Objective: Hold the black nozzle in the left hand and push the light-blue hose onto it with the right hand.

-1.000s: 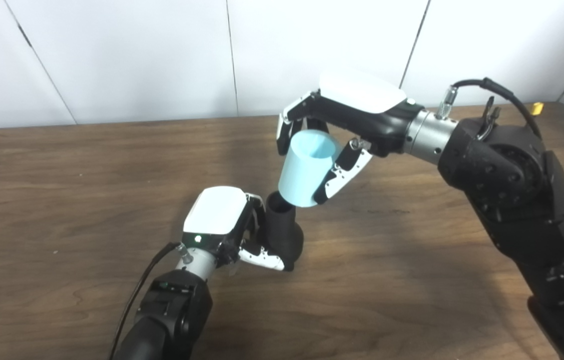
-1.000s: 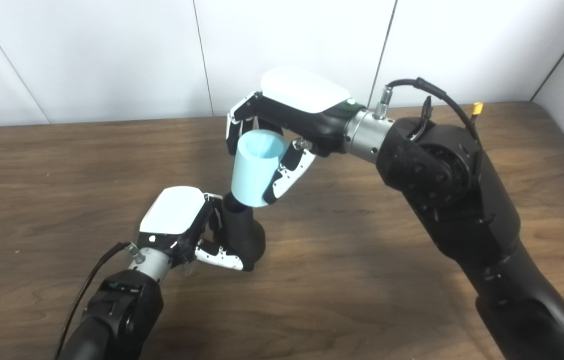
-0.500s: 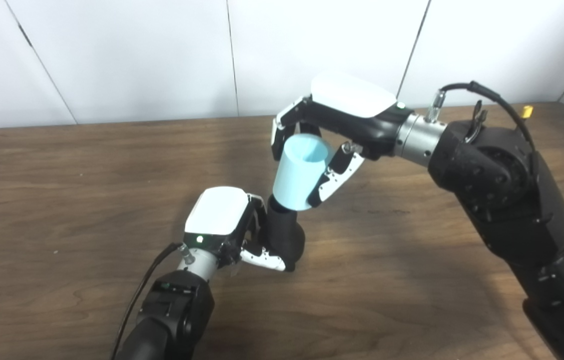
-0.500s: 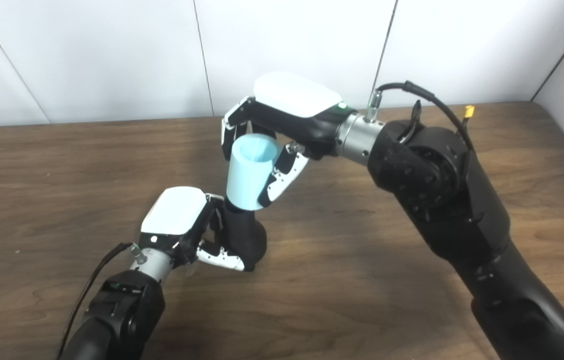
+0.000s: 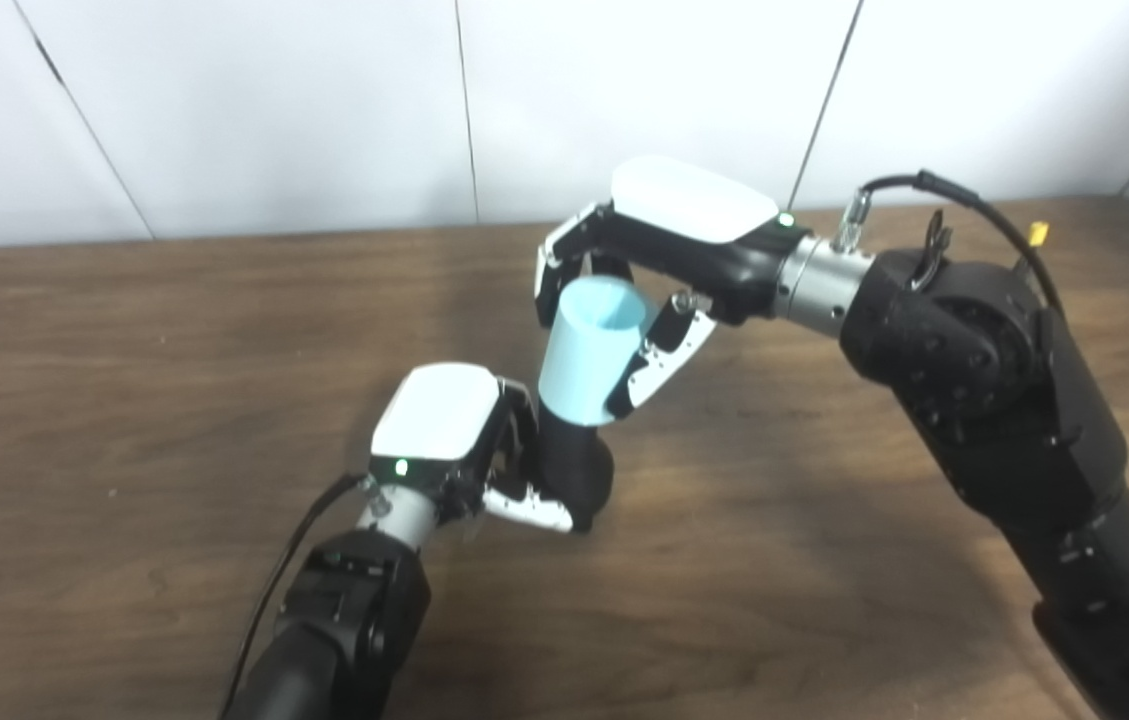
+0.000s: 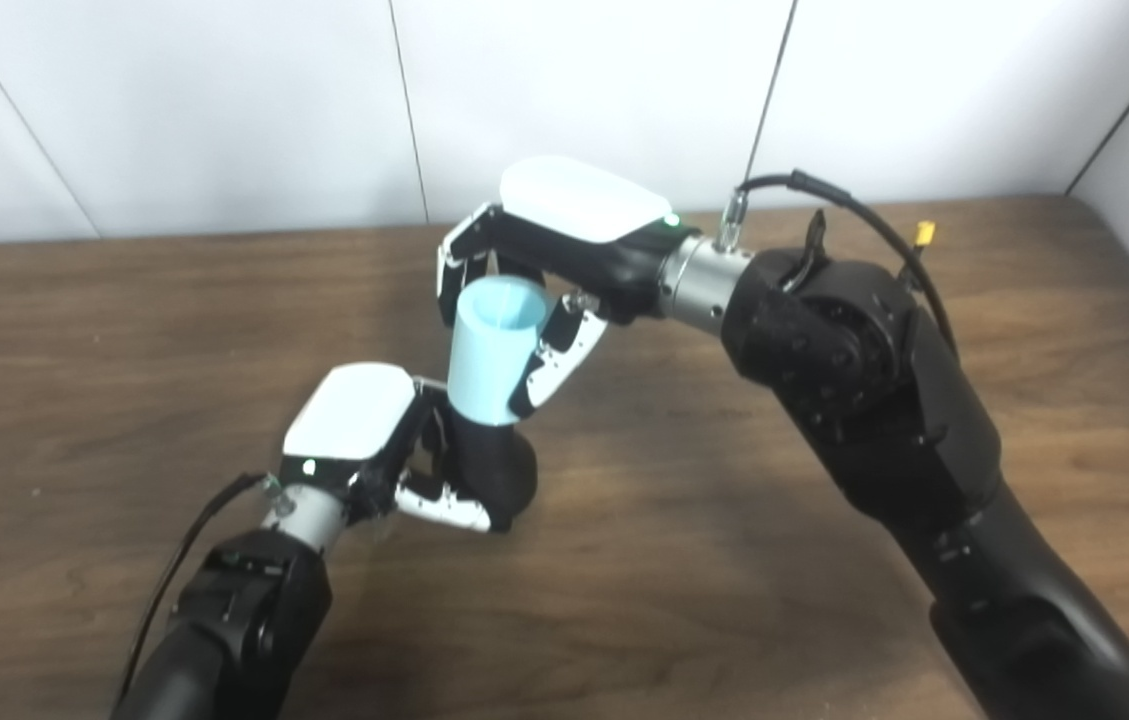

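Both hands grip: left hand (image 5: 444,435) nozzle (image 5: 579,470), right hand (image 6: 564,240) hose (image 6: 486,355).

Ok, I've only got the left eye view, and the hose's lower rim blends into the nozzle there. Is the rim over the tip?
Observer: Yes. In the right eye view the lower rim of the light-blue hose covers the top of the black nozzle; no tip shows above it.
Operator: Does the left hand have the nozzle?
Observer: It does. From this side the left hand is wrapped round the nozzle's lower body, below the hose.
Operator: And the right hand's hold?
Observer: The right hand grips the hose from above, and its thumb runs down the hose's right side, clear of the nozzle.
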Tool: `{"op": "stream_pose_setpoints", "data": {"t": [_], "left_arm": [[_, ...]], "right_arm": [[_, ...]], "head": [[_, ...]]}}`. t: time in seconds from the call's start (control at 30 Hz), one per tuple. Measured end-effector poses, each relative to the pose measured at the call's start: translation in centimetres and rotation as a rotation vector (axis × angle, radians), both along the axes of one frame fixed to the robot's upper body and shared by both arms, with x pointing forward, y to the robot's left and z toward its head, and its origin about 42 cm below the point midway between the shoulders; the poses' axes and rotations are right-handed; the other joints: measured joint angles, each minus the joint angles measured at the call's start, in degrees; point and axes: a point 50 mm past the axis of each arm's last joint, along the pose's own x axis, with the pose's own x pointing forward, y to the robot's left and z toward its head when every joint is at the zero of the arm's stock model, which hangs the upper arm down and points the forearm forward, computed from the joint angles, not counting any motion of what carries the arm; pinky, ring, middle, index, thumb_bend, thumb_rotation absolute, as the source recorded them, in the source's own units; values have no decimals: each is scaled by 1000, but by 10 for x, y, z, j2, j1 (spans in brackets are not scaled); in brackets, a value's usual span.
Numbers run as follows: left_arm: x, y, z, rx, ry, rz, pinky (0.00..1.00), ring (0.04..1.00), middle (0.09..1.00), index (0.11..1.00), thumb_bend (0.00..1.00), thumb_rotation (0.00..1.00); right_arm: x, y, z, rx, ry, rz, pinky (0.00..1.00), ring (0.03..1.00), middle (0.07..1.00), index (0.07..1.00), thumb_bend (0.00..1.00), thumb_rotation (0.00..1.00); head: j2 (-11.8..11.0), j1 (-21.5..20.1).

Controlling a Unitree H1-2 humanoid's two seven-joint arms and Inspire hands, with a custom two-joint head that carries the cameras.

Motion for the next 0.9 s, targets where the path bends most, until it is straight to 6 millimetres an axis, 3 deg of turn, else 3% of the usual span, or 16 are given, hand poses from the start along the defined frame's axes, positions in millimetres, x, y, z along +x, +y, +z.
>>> {"op": "stream_pose_setpoints", "data": {"t": [0.9], "left_arm": [[-1,-2,2,15,6,3,432,495,520,444,501,0]], "right_arm": [[-2,4,-3,-21,-26,12,369,382,503,505,516,0]], "head": [[11,3]]}}
